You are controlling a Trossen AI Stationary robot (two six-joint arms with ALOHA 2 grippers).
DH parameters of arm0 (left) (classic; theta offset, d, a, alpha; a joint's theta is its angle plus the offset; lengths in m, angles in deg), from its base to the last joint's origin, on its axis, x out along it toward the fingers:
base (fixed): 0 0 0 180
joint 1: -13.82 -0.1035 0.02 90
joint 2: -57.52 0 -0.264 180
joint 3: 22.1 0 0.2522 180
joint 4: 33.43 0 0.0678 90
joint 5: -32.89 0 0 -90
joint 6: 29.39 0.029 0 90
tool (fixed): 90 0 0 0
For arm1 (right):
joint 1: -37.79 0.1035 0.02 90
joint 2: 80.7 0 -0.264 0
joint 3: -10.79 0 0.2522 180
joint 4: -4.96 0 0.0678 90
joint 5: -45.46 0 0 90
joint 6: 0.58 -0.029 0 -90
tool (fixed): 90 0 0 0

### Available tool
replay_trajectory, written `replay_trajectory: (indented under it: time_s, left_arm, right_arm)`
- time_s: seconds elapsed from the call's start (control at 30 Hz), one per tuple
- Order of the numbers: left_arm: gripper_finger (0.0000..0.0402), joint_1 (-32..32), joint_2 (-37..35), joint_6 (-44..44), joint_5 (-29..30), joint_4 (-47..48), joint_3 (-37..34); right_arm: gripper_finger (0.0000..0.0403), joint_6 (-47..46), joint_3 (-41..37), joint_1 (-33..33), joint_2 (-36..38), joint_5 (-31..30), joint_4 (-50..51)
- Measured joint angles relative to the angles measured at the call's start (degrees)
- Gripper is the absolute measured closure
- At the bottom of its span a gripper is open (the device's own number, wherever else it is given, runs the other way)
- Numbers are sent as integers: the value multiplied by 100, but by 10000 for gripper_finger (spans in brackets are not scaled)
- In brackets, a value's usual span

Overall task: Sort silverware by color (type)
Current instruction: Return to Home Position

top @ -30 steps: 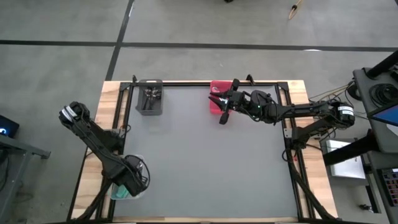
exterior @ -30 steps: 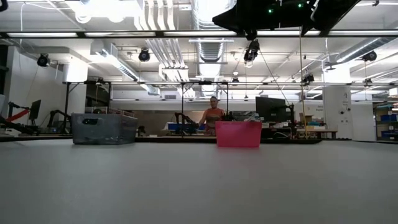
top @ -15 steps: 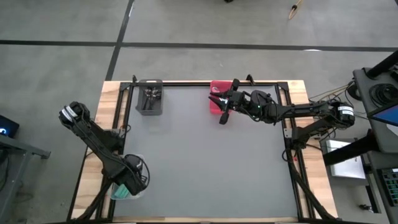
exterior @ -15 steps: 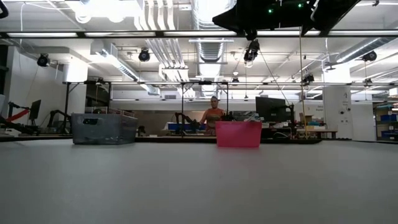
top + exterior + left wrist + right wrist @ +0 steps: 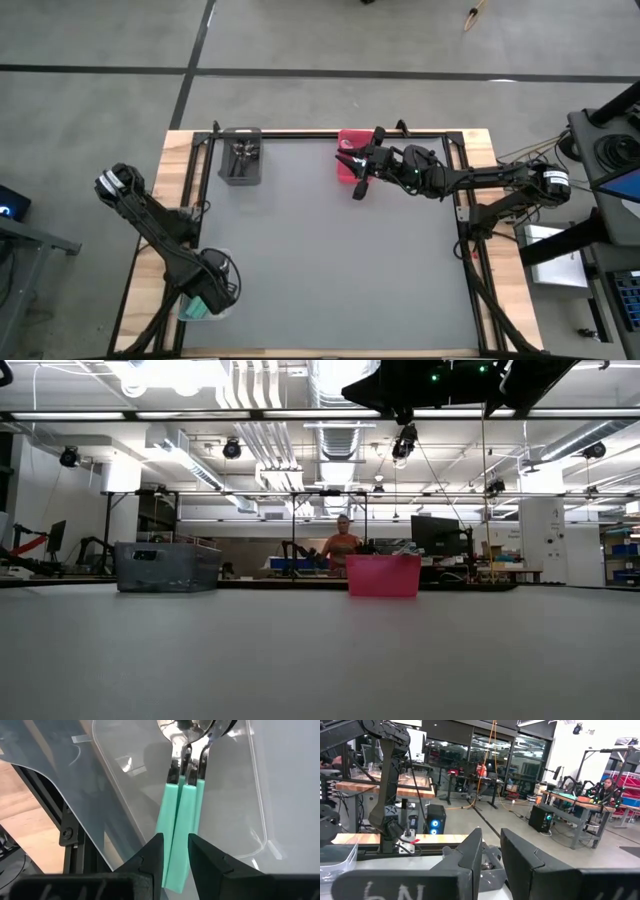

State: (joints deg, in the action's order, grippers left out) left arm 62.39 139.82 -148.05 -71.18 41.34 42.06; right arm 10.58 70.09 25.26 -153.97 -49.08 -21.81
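Teal-handled spoons [image 5: 181,815] lie bunched in the clear bin [image 5: 227,810]; left gripper [image 5: 175,841] hangs right above it (fingers slightly apart, empty), right gripper [image 5: 490,840] well apart, fingers likewise parted.

Four teal-handled spoons [image 5: 181,815] and three bins [image 5: 165,567] show.

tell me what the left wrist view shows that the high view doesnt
Only the left wrist view: four teal-handled spoons lying bunched in the clear bin, seen between the left gripper's open fingers. Only the high view: the grey bin holding dark spoons, the red bin, and the right gripper by it at the table's far edge. Both: the left gripper over the clear bin, with teal inside.
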Motion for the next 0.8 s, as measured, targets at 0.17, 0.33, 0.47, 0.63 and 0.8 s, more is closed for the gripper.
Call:
replay_trajectory:
  time_s: [0.17,0.33,0.47,0.63,0.8]
  left_arm:
    - [331,0,0,-3,-1,8,53]
    - [331,-9,0,105,39,92,401]
    - [331,-116,-2,644,794,301,960]
    - [331,-444,-17,2311,2429,362,1713]
    - [339,-956,-20,4827,3727,112,2162]
  right_arm:
    - [342,0,0,1,0,0,0]
    - [342,0,0,2,0,0,0]
    - [342,-51,0,0,0,0,69]
    - [342,-66,0,1,0,0,116]
    - [342,-66,0,0,0,0,114]
